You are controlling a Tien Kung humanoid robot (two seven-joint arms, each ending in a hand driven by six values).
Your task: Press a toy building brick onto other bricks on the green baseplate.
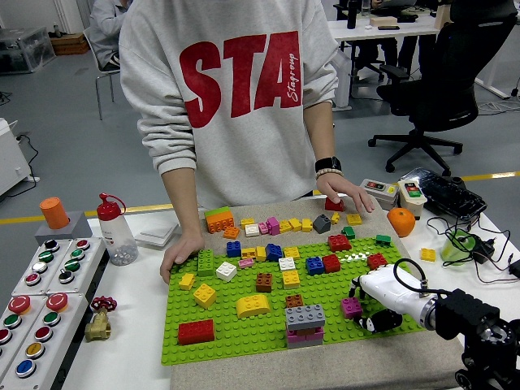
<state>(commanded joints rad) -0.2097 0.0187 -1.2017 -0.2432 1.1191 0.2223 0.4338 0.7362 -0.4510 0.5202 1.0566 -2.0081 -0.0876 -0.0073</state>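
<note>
White tabletop bore one green baseplate (244,325) studded with bricks; at its 4 o'clock my right hand (375,302) lay beside one magenta brick (351,307), grip unclear.

Right arm: black, enters at frame lower right | white five-fingered right hand (380,302): lower right of centre, palm down, fingers curled downward | left arm: outside frame
</note>
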